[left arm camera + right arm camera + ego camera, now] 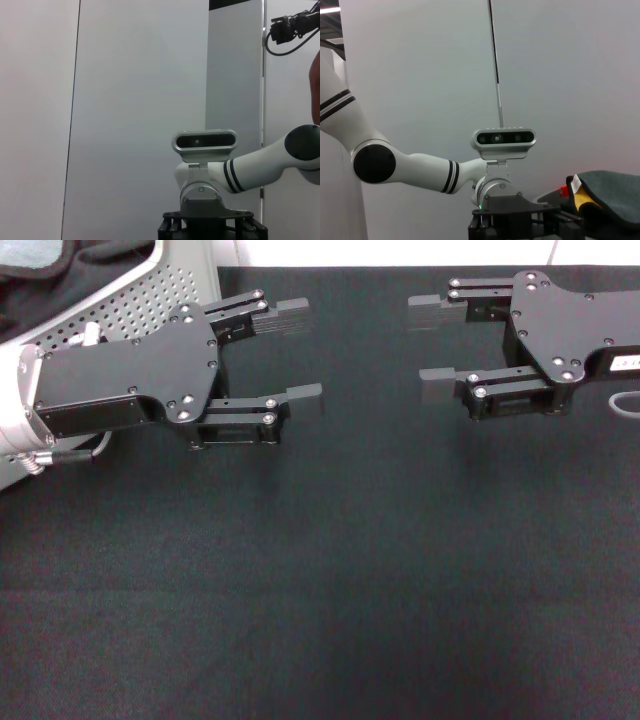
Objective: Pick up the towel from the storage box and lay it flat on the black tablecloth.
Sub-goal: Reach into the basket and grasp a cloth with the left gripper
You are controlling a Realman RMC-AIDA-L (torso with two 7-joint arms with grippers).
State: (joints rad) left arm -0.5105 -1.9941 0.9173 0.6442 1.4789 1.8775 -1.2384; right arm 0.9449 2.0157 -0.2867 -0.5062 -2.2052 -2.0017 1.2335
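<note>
Plain pale grey wall panels (140,100) fill the room behind, split by a thin dark vertical seam (495,60) running toward twelve o'clock (the light is even and soft); at one o'clock a black cable (292,30) hangs high

Black screwed gripper (300,350), white arms
</note>
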